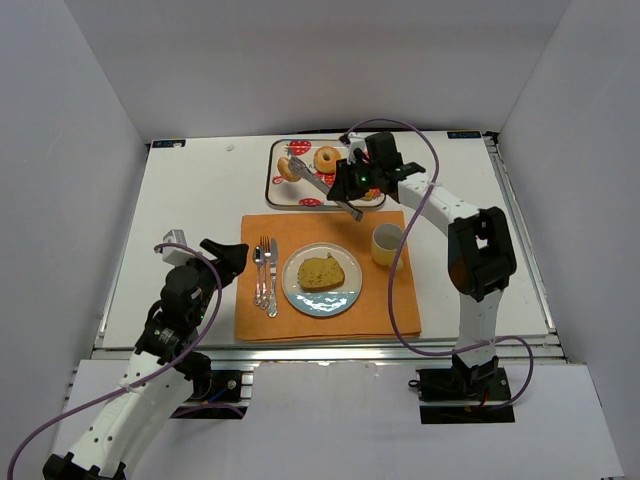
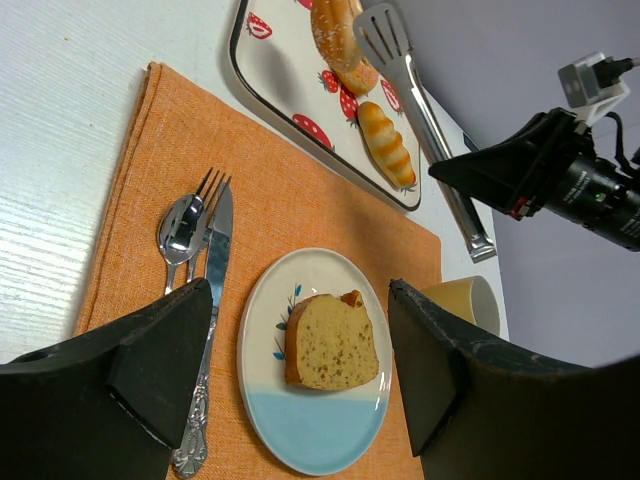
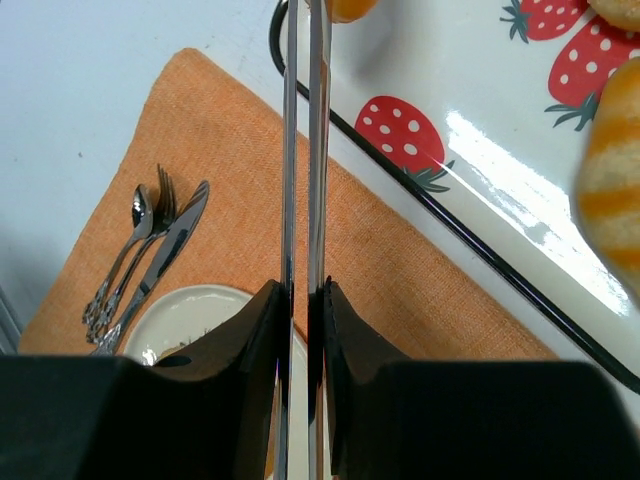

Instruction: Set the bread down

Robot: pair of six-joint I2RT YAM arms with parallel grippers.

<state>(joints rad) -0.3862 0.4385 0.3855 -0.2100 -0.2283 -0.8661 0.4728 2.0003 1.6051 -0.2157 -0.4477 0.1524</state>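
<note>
A slice of bread (image 1: 320, 272) lies on a white and blue plate (image 1: 322, 302) on the orange placemat (image 1: 390, 310); it also shows in the left wrist view (image 2: 332, 342). My right gripper (image 1: 350, 186) is shut on metal tongs (image 1: 318, 184) over the front edge of the strawberry tray (image 1: 283, 192). The tong tips hold a round piece of bread over the tray. In the right wrist view the tongs (image 3: 303, 150) run between my fingers (image 3: 250, 340). My left gripper (image 1: 232, 254) is open and empty, left of the placemat, with the plate (image 2: 310, 430) seen between its jaws.
The tray holds a donut (image 1: 327, 158) and a striped bread roll (image 2: 387, 145). A yellow cup (image 1: 387, 243) stands right of the plate. A spoon, fork and knife (image 1: 265, 275) lie left of it. White walls enclose the table.
</note>
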